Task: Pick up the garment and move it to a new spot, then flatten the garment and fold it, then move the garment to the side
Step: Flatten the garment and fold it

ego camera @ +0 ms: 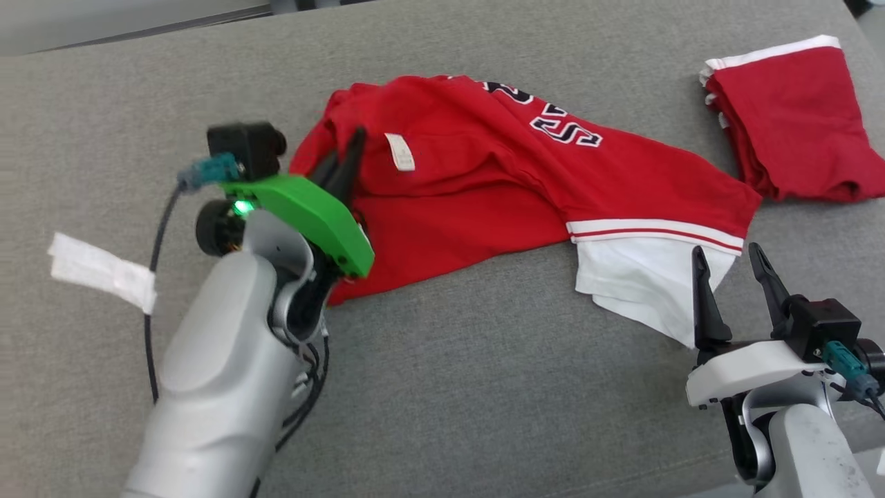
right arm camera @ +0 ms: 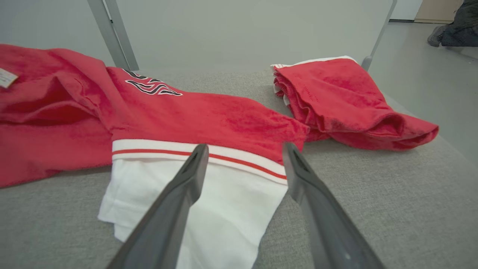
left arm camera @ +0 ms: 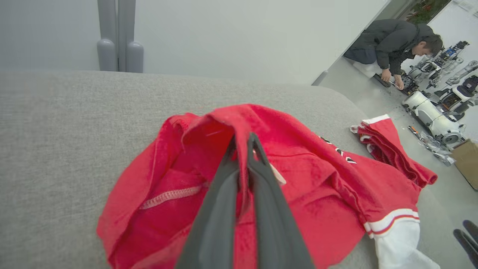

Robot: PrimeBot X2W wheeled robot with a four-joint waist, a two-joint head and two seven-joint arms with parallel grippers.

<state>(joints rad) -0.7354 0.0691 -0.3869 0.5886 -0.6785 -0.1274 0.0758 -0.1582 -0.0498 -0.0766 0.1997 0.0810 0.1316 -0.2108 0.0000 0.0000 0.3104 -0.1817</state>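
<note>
A: Where is the garment (ego camera: 484, 173)?

B: It lies crumpled across the middle of the grey table (ego camera: 442, 387) in the head view, a red shirt running from centre left to centre right. Dark lettering (ego camera: 563, 128) edged in white shows near its top, and a white label (ego camera: 399, 151) sits on the cloth left of centre.

A: And the left end effector (ego camera: 346, 149)?

B: It is at the shirt's left end. In the left wrist view the left end effector (left arm camera: 242, 140) has its two dark fingers pressed nearly together with a ridge of red cloth pinched between them, and the fabric is bunched up over the tips.

A: The other one?

B: The right end effector (ego camera: 726, 252) is at the lower right of the head view, with its fingers spread wide and holding nothing. In the right wrist view the right end effector (right arm camera: 245, 147) points at the white sleeve (right arm camera: 194, 209), its tips at the red-and-white striped band. They do not touch the cloth.

A: Anything else on the table?

B: A second red piece (ego camera: 788, 117), folded and with a white edge, is at the upper right, just beside the shirt's right end. A white tape tag hangs on the left arm's cable at the far left, well apart from the shirt. In the upper right of the left wrist view a person (left arm camera: 396, 41) in a dark jacket crouches on the floor.
</note>
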